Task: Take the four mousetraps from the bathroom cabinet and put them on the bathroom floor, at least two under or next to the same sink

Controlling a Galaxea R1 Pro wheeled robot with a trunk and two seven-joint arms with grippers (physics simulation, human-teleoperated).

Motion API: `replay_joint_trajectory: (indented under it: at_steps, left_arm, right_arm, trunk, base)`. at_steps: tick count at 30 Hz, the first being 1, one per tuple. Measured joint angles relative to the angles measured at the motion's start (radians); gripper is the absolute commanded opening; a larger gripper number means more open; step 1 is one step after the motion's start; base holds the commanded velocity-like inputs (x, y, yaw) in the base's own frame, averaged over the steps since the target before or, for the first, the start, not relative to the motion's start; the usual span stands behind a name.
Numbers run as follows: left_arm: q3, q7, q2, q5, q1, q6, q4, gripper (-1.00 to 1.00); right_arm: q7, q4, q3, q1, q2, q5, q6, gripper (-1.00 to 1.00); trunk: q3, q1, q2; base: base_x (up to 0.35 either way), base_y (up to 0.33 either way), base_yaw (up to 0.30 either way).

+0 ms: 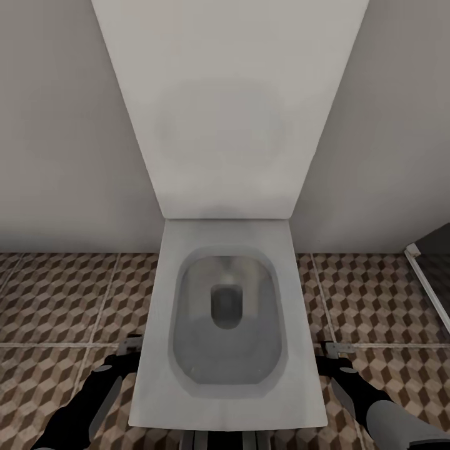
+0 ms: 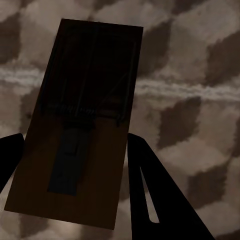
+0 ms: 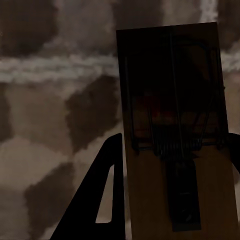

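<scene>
A brown wooden mousetrap (image 2: 80,125) with a dark metal spring sits between the black fingers (image 2: 160,195) of my left gripper (image 2: 75,170), which is shut on it. My right gripper (image 3: 175,165) is shut on a second mousetrap (image 3: 175,140). Both traps hang just above the cube-patterned bathroom floor (image 1: 56,300). From the head camera, my left gripper (image 1: 129,350) is low beside the toilet's left side and my right gripper (image 1: 332,351) is beside its right side. The cabinet and the bathroom sink are out of view.
A white toilet (image 1: 226,325) with its lid raised against the grey wall (image 1: 56,137) stands directly ahead, between my arms. A white-framed dark panel (image 1: 431,275) rises at the right edge. Tiled floor lies open on both sides of the toilet.
</scene>
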Motion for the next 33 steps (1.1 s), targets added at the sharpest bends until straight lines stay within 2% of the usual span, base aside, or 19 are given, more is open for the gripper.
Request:
replay_joint_trajectory:
  at_steps: [3,10,27,33]
  left_arm:
    - [0.000,0.000,0.000,0.000,0.000,0.000,0.001,-1.00]
    - [0.000,0.000,-0.002,0.000,0.000,0.000,0.006,-1.00]
    - [0.000,0.000,0.001,0.000,0.000,0.000,0.007,-1.00]
    - [0.000,0.000,0.000,0.001,0.000,0.000,0.007,-1.00]
  right_arm:
    - [0.000,0.000,0.000,0.000,0.000,0.000,0.000,-1.00]
    - [0.000,0.000,0.000,0.000,0.000,0.000,0.000,-1.00]
    - [0.000,0.000,0.000,0.000,0.000,0.001,0.000,-1.00]
    - [0.000,0.000,0.000,0.000,0.000,0.001,0.000,-1.00]
  trunk:
    - [0.000,0.000,0.000]
    - [-0.027,0.003,-0.002]
    - [-0.027,0.003,-0.002]
    - [-0.050,0.006,-0.003]
  base:
    - [0.000,0.000,0.000]
    - [0.000,0.000,0.000]
    - [0.000,0.000,0.000]
    - [0.000,0.000,0.000]
